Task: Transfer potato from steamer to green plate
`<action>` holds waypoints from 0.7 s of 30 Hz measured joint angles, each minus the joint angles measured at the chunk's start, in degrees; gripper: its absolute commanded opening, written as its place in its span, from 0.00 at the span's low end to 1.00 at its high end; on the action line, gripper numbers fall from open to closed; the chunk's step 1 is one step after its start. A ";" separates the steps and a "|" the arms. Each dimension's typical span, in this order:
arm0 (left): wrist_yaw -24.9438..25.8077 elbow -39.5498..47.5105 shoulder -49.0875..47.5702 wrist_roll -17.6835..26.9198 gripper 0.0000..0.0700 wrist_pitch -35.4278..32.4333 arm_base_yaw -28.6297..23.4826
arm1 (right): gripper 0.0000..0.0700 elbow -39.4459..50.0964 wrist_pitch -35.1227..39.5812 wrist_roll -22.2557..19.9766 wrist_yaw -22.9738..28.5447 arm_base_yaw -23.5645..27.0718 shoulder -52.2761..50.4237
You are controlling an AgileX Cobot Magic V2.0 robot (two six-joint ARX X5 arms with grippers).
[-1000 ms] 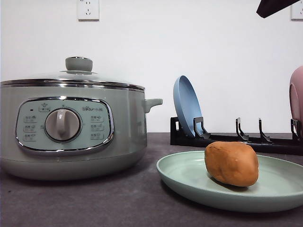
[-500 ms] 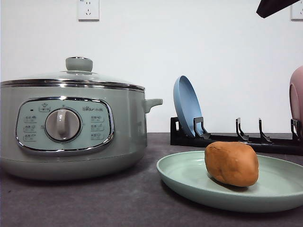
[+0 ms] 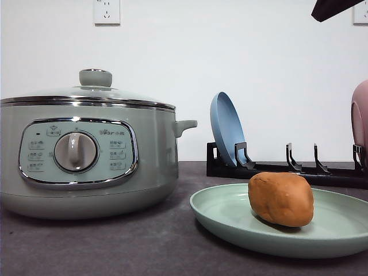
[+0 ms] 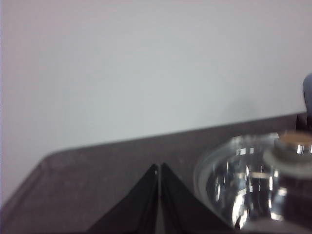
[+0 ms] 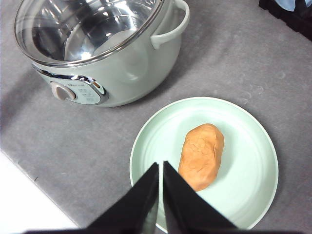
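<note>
Nothing has shifted: potato [image 5: 201,156] rests on green plate [image 5: 243,195], just beyond the closed, empty right claw [image 5: 161,168]; transfer looks complete.

Matt green plate [image 3: 230,221], smooth-skinned potato [image 3: 281,198], glossy steamer [image 3: 86,155] with glass lid [image 3: 86,95], chrome trim.

Two black grippers make up most of what can be seen of the robot. The left gripper [image 4: 159,168] has a pair of flat, matte black fingers [image 4: 141,200], each a long wedge tapering to a fine point, its surface plain and unmarked. The right gripper [image 5: 160,166] is built the same way, its dark fingers [image 5: 183,204] smooth, sharp-edged and triangular. In the front view, a dark angular piece of an arm [image 3: 336,8] juts in at the upper right corner.
</note>
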State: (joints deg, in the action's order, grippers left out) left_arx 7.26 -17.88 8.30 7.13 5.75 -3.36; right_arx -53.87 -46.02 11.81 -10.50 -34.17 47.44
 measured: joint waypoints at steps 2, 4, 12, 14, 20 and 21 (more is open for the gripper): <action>-0.04 3.07 -1.61 -0.37 0.00 -0.07 0.00 | 0.00 0.00 0.00 0.00 -0.01 0.00 0.00; -0.04 6.13 -3.19 -0.59 0.00 -0.02 0.01 | 0.00 0.00 0.01 0.00 0.00 0.00 0.00; -0.04 13.18 -7.28 -1.12 0.00 0.92 0.01 | 0.00 0.00 0.00 0.00 0.00 0.00 0.00; -0.04 14.09 -7.85 -1.14 0.00 1.27 0.01 | 0.00 0.00 0.00 0.00 0.00 0.00 0.00; -0.06 15.97 -8.00 -1.28 0.00 1.73 0.01 | 0.00 0.00 0.00 0.00 0.00 0.00 0.00; -0.06 15.97 -8.00 -1.28 0.00 1.72 0.01 | 0.00 0.00 0.00 0.00 0.00 0.00 0.00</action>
State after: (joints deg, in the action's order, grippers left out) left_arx 7.20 -1.91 0.30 5.85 7.47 -3.36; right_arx -53.87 -46.02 11.81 -10.50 -34.17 47.44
